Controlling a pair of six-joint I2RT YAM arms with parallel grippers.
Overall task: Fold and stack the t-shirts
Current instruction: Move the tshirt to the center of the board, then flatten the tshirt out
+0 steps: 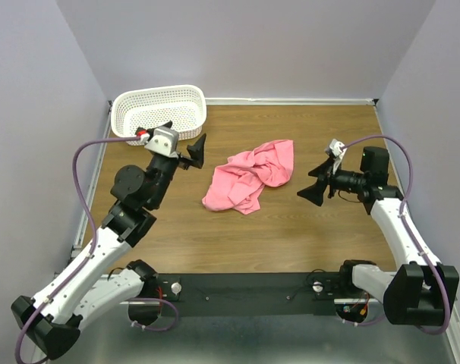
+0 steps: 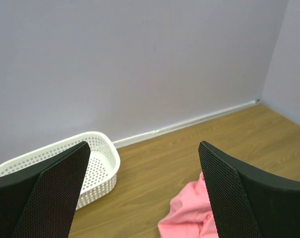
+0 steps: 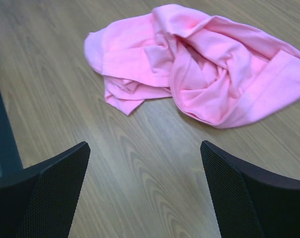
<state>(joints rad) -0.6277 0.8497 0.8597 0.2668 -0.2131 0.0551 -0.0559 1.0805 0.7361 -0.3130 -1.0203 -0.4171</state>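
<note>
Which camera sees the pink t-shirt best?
The right wrist camera: the pink t-shirt fills the upper picture, close up, every crumple clear. The top camera shows it whole but small. The left wrist camera catches only a corner at the bottom.

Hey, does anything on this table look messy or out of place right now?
Yes: the pink t-shirt lies crumpled in a twisted heap in the middle of the wooden table, neither flat nor folded. The white basket stands upright in the far left corner. Nothing looks spilled or damaged.
</note>
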